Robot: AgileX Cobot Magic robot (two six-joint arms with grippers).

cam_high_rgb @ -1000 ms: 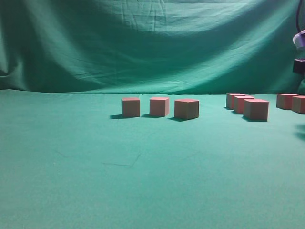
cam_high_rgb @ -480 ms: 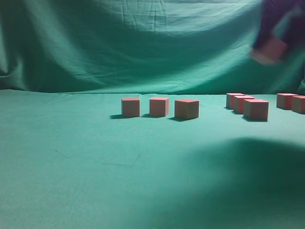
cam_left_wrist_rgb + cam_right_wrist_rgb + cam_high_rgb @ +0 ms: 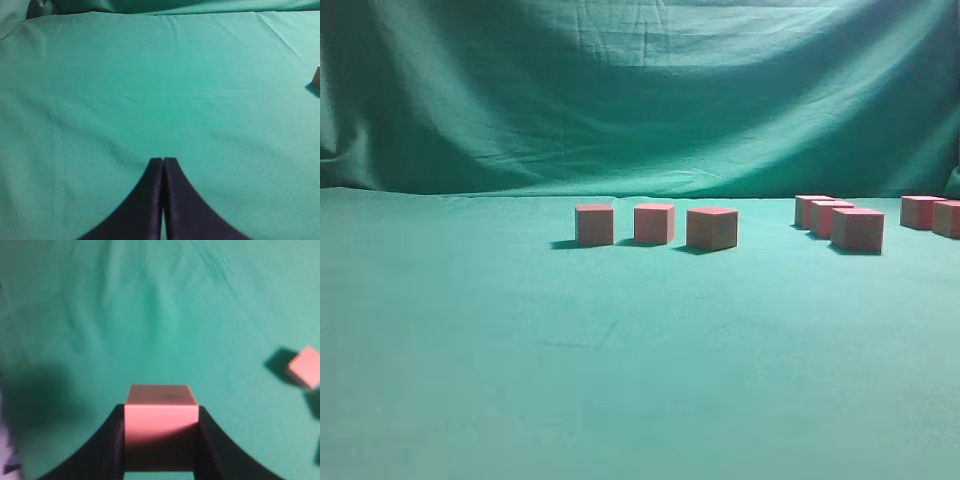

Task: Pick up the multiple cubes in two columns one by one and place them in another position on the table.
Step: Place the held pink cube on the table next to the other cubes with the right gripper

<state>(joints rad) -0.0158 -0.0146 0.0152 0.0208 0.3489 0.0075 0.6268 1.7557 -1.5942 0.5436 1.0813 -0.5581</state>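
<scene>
Right pincer (image 3: 160, 440) pinching pink square wooden cube (image 3: 160, 425) high above green cloth-covered worktop (image 3: 100, 315), risking slipping, tumbling if descending fast; left pincer (image 3: 163, 170) pressed together, idling

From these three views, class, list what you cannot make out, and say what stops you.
- Exterior view: neither arm shows; rightmost cube cut by the frame edge.
- Right wrist view: the held cube hides the table under the right end effector.
- Left wrist view: one cube is a sliver at the right edge.
</scene>
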